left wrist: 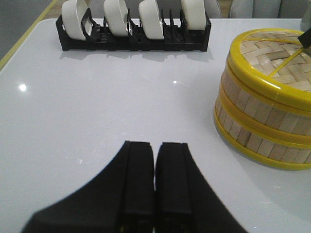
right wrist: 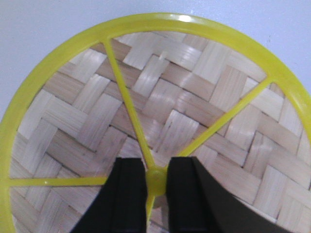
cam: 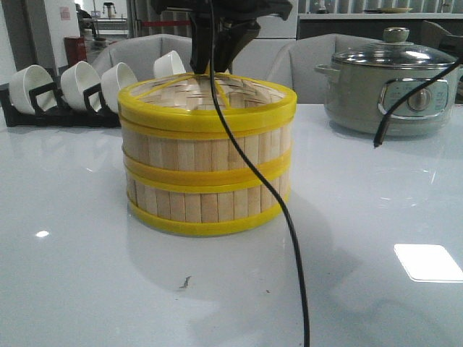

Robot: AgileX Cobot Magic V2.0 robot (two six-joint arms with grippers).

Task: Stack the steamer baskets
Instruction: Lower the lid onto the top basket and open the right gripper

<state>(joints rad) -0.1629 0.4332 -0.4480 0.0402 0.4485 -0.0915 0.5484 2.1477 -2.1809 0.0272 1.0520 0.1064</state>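
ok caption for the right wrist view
Right gripper fingers pinch the yellow hub of the top steamer basket.

no readable text, pot's control panel [cam: 407, 95] markings too blurred

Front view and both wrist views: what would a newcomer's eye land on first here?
The two steamer baskets, stacked one on the other mid-table, yellow hoops bright against the white table. The right gripper is above them, its fingers pinching the yellow hub where the top basket's spokes meet. Behind stand a rack of white bowls on the left and a grey-green pot on the right.
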